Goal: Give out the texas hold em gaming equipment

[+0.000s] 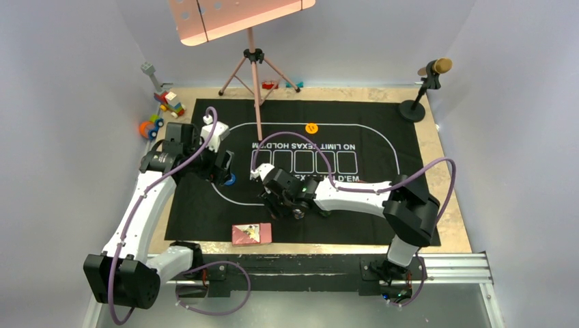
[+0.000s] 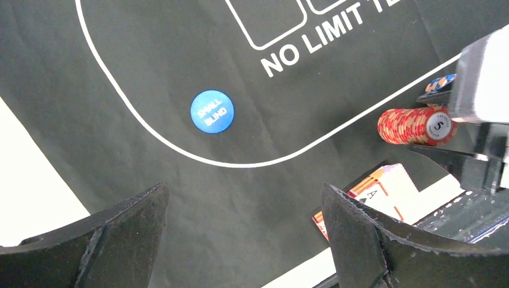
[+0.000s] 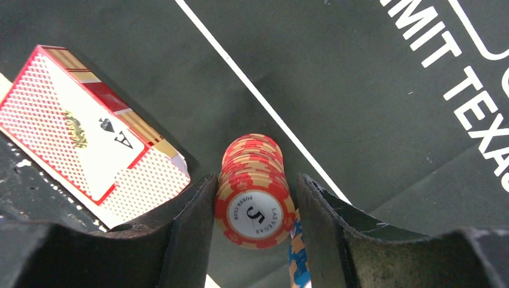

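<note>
- Lying on its side, the stack of red chips (image 3: 255, 198) sat between the fingers of the right pincer (image 3: 256, 180), which we saw part open around it, a finger to each side; the end face read "5".
- We noticed a blue-patterned chip (image 3: 297, 258) just beside the stack, against the right-hand finger, most of it hidden.
- We found the card box (image 3: 90, 138) near the stack, flat at the near edge of the black mat (image 1: 382, 198), its ace-of-spades face up.
- We saw the stack over the mat, close to the white oval line, on its near left part.
- We read "SMALL BLIND" on the blue disc (image 2: 212, 111), which lay flat inside the oval at its left end.
- Above it, the left pincer (image 2: 243, 198) hung released, its jaws wide apart and touching nothing.
- We spotted the orange disc (image 1: 312, 128) at the far side of the oval, well apart from the rest.
- Toy blocks (image 1: 171, 102) stood on the bench (image 1: 447, 205) beyond the mat's far left corner.
</note>
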Motion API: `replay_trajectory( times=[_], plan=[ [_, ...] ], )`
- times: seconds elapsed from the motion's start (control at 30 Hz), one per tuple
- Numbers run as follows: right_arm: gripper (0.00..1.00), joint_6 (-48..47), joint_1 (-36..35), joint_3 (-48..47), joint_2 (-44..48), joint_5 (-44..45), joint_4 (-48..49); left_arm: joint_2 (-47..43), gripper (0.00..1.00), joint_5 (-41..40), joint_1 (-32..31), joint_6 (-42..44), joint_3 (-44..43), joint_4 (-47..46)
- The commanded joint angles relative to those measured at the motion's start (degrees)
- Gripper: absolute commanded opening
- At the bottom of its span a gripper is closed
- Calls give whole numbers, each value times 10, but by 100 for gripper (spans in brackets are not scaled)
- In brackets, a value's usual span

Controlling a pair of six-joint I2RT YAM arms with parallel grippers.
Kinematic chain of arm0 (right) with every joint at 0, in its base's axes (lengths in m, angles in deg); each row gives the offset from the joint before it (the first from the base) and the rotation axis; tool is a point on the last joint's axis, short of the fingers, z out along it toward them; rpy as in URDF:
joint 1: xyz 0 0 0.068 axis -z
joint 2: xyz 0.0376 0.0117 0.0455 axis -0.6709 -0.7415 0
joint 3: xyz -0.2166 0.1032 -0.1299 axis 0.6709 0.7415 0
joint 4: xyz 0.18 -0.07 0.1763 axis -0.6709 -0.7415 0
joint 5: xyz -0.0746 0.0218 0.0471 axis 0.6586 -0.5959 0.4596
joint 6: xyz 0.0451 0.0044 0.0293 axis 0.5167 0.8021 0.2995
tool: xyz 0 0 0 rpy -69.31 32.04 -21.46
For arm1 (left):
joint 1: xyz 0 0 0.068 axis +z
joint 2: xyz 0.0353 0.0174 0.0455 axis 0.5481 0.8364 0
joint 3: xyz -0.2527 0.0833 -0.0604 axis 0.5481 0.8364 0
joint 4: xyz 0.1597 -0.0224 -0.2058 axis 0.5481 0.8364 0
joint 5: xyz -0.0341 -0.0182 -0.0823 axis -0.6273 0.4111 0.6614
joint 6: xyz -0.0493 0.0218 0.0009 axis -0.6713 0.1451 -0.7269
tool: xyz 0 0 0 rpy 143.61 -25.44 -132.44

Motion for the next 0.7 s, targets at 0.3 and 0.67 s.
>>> replay_trajectory(
  times=[0.3, 0.67],
  plan=[
    [51, -5, -3, -18, 12, 24, 2, -19, 100, 19, 4, 12, 4, -13],
    [59, -10, -4, -27, 27, 25, -20, -17, 100, 30, 3, 20, 5, -9]
  ],
)
